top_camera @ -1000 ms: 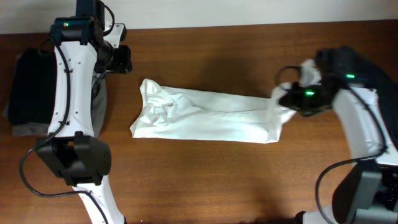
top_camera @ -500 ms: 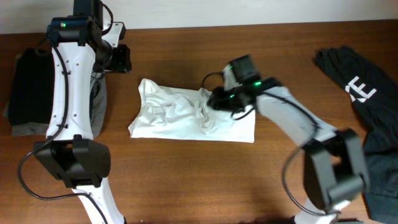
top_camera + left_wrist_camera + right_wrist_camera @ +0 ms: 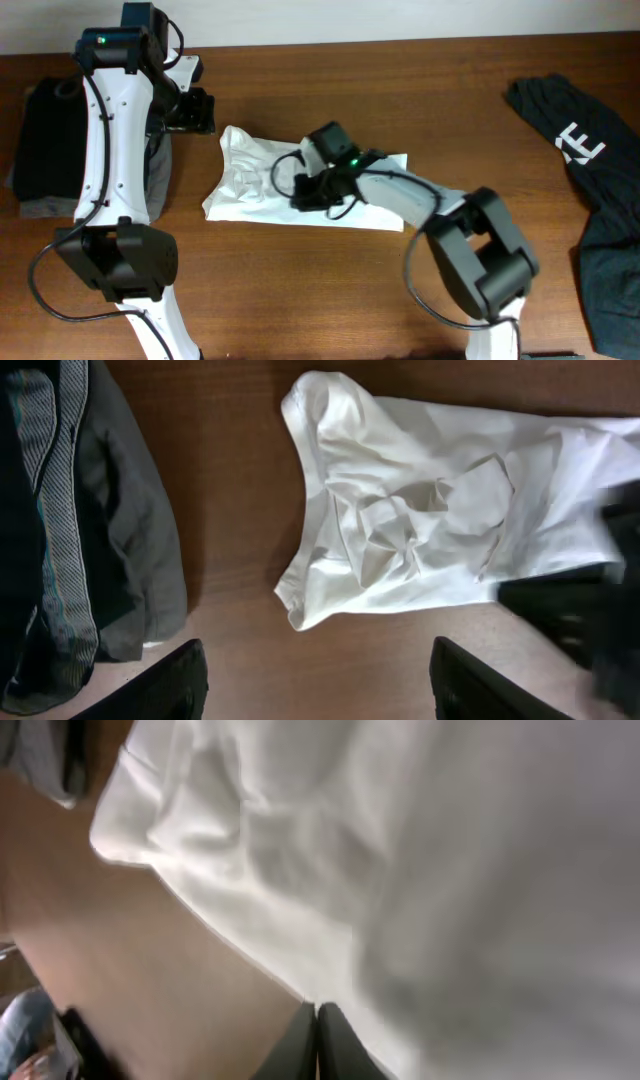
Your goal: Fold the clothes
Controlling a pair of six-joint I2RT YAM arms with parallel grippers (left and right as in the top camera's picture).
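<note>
Looks like the lengthwise fold, midway through: pinching a lip of the white T-shirt (image 3: 420, 510) close under the lens with the right gripper (image 3: 316, 1038), fingers pressed together on the cloth, and holding that end above the garment's middle. Calls next, probably, for laying the held end down on the garment's middle, short of the left end, then letting go and drawing clear without dragging the top layer along. Lies crosswise on the desk (image 3: 300, 290), left of centre, as a bunched strip: white, thin and soft, heavily creased at the left end with a knot of wrinkles, smoother toward the right; no logo or lettering to be made out here. Farther left, the left gripper (image 3: 335, 685) spread wide and empty, hovering above bare wood just beside the shirt's left edge, touching nothing. Beyond that, at the desk's left rim, a pile of folded grey and black garments (image 3: 60, 530); well apart at the far right, a black shirt with white print (image 3: 575, 130), loose and unfolded.
</note>
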